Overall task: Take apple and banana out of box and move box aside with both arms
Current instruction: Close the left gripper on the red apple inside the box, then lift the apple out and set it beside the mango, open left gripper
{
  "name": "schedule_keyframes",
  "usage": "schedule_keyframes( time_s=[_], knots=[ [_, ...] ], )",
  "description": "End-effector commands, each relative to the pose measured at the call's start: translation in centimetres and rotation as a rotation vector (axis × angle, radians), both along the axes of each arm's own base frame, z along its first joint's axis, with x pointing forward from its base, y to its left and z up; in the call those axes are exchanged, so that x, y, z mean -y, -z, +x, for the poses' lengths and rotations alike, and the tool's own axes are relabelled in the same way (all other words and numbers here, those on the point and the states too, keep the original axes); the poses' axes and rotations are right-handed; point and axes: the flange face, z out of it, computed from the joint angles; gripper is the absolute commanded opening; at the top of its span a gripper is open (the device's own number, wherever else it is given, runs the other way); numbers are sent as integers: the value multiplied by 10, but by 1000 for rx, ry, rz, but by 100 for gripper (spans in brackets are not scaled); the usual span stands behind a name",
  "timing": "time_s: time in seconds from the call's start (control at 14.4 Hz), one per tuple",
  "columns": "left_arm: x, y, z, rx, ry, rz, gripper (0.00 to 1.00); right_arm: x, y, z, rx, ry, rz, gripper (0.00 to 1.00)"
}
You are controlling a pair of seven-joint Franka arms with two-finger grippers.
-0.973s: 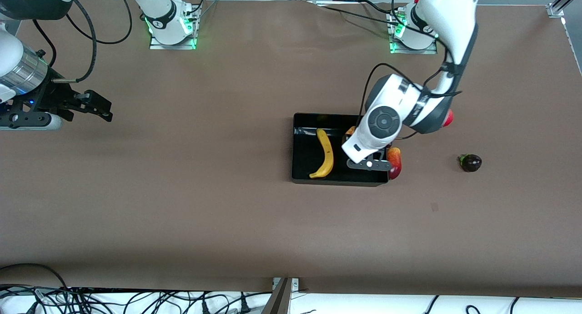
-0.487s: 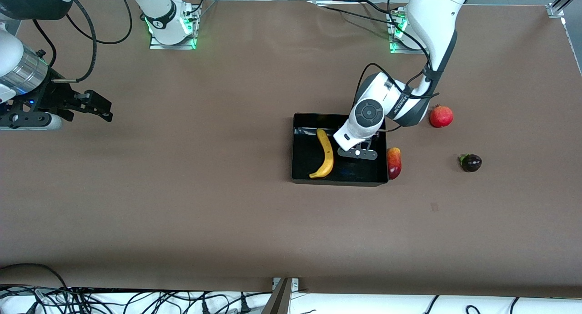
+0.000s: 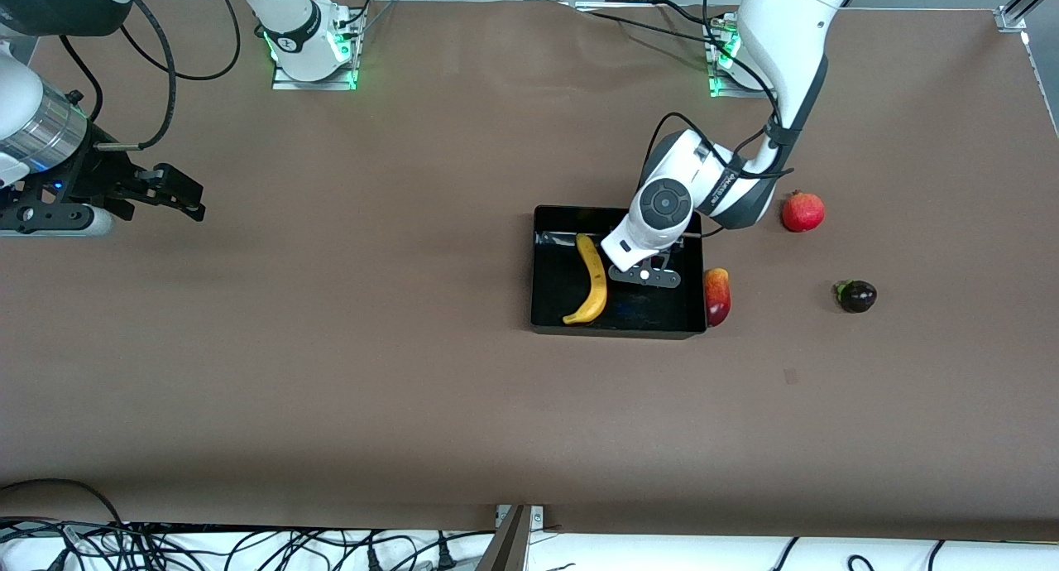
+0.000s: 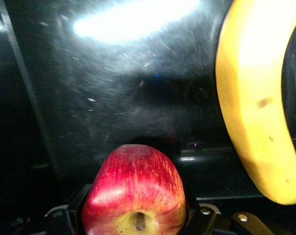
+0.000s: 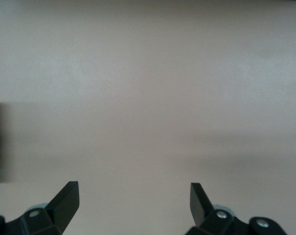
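Observation:
The black box (image 3: 616,333) sits mid-table with the yellow banana (image 3: 592,280) lying in it. My left gripper (image 3: 644,275) is down inside the box beside the banana, and its wrist hides the apple in the front view. In the left wrist view the red-yellow apple (image 4: 133,186) fills the space between the jaws of the left gripper (image 4: 133,215), which hug it on both sides over the glossy box floor (image 4: 113,98), with the banana (image 4: 256,107) alongside. My right gripper (image 3: 178,192) waits open over bare table at the right arm's end, nothing between its fingers (image 5: 67,200).
A red-yellow mango (image 3: 716,296) lies against the outside of the box wall on the left arm's side. A red pomegranate (image 3: 802,212) and a dark purple fruit (image 3: 856,295) lie on the table farther toward that end.
The left arm swung from over the mango-side wall deeper into the box, uncovering the pomegranate. Its jaws narrowed around the apple. The right arm stayed still.

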Motion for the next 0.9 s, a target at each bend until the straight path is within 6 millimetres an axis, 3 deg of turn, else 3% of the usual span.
schedule_keyframes(
  time_s=[0.0,0.14,0.35,0.56,0.83],
  knots=[
    [-19,-83,41,-63,-48,18,32,0,-3,-1,-3,4,-4,100],
    [-59,-121,67,-115,-40,21,32,0,-4,-1,0,4,-5,100],
    [-154,-124,92,-161,83,-59,33,0,-4,-1,0,2,-5,100],
    [-204,-81,85,-230,101,-27,33,0,-4,-1,1,2,-5,100],
    [-226,-18,50,-193,106,-16,34,-1,-4,-1,3,1,-6,100]
  ],
)
